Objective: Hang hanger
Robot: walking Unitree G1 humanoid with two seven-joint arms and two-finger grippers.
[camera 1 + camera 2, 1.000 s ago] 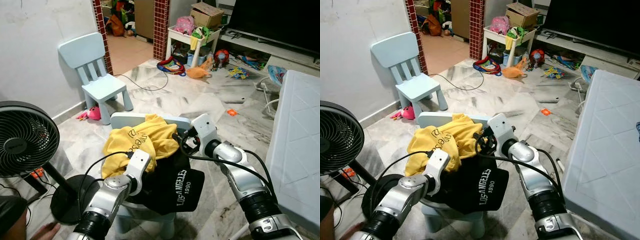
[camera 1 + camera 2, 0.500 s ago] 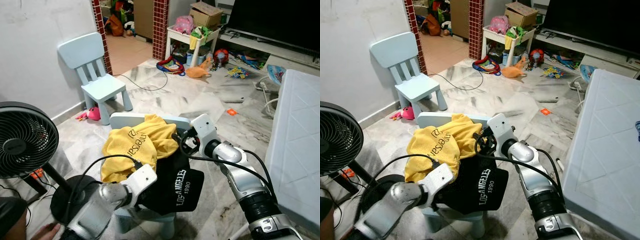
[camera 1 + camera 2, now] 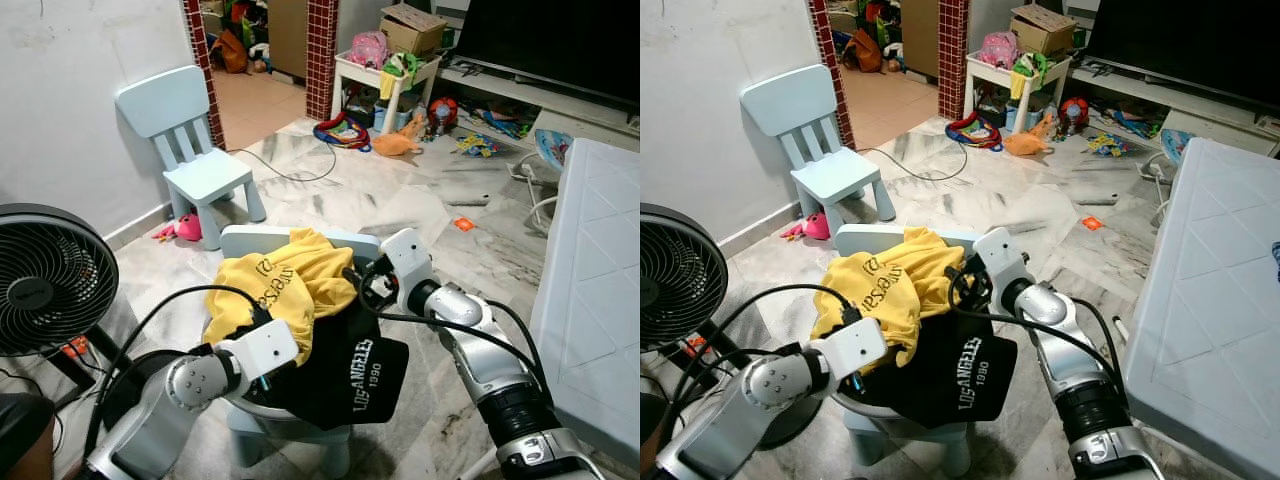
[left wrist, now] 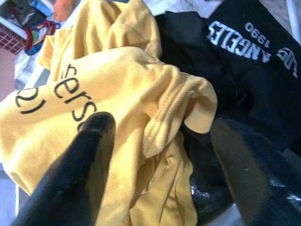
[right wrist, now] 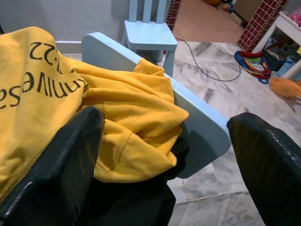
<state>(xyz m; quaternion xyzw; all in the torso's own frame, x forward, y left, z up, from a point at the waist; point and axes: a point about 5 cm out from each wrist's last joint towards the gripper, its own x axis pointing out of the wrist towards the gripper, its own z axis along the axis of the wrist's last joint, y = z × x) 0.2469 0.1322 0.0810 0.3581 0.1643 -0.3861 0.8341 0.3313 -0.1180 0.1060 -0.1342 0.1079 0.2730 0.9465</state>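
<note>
Two garments lie heaped on a small pale blue chair (image 3: 300, 238) in the middle of the marble floor (image 3: 400, 200): a yellow shirt (image 3: 275, 285) with dark lettering draped over the backrest and seat, and a black shirt (image 3: 345, 365) printed "LOS ANGELES 1990" spilling off the seat's front edge beside it. No hanger can be made out among the clothes. A white table (image 3: 595, 290) stands to the robot's right, a black floor fan (image 3: 45, 280) to its left, and a second pale blue chair (image 3: 190, 150) sits farther off by the wall, with toys scattered behind it.

The left gripper (image 4: 155, 141) is low at the near side of the pile, its two black fingers spread apart, one finger (image 4: 89, 141) resting against the yellow shirt, the other over the black one. The right gripper (image 5: 164, 136) hangs at the far right corner of the backrest, fingers wide apart and holding nothing, with a fold of yellow cloth between them.
</note>
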